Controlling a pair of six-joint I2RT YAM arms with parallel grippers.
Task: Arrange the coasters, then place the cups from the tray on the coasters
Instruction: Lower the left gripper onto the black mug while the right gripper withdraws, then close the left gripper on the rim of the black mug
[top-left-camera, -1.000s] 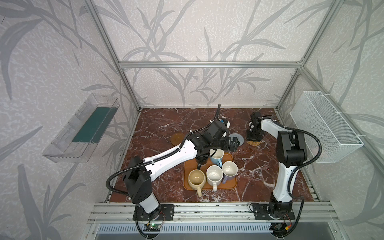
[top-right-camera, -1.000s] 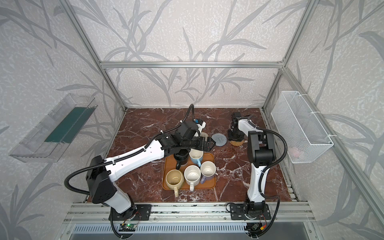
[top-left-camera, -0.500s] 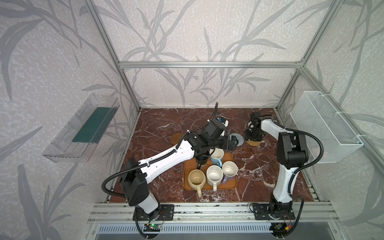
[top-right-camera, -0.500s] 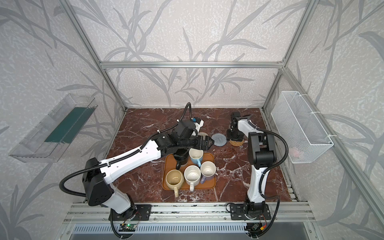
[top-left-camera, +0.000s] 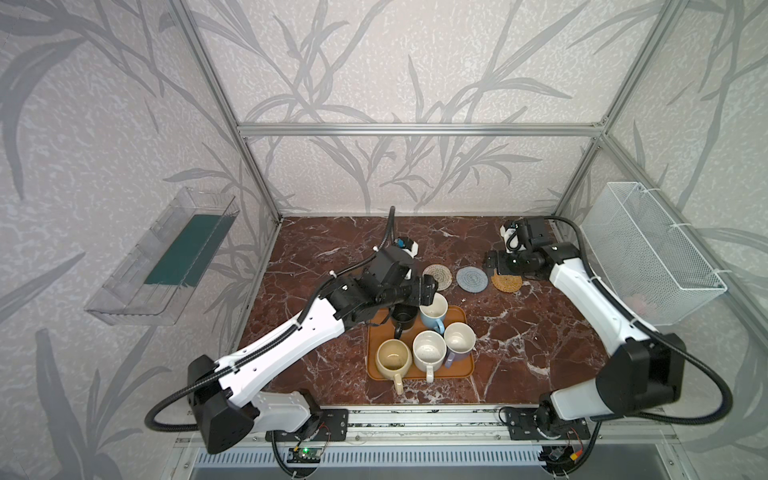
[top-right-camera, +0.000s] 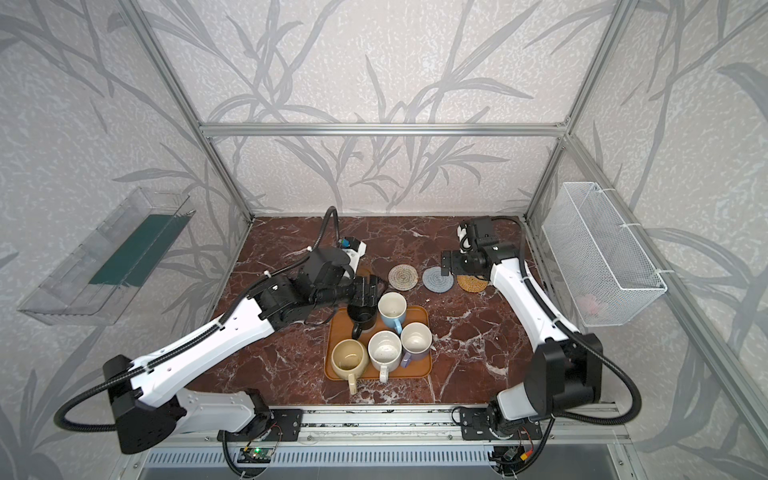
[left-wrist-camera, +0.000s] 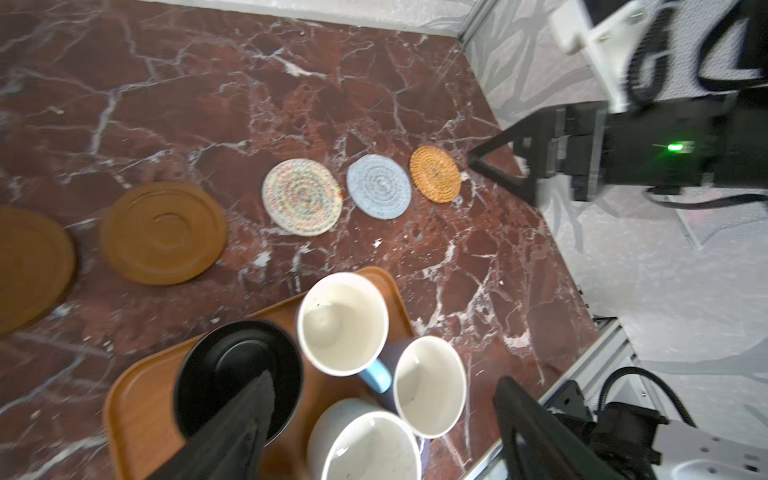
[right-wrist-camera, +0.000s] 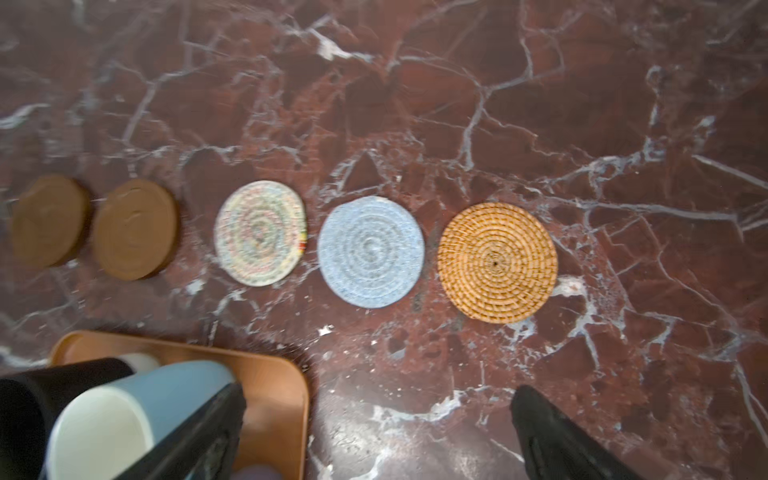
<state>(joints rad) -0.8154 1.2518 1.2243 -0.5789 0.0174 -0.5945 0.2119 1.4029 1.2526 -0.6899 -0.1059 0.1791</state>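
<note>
Left pincer (top-left-camera: 426, 289): apart, one finger (left-wrist-camera: 232, 428) over black mug (left-wrist-camera: 237, 365), tray's (left-wrist-camera: 137, 399) eleven o'clock.
Right pincer (right-wrist-camera: 378, 388): spread, empty.
Black mug: rigid, likely slick, breakable; you'd pinch its wall.

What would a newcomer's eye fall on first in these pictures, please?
A row of five coasters lies on the marble table beyond the tray. The tray holds five mugs, with the open left gripper poised at the black mug. The right gripper stands open near the rattan coaster.
</note>
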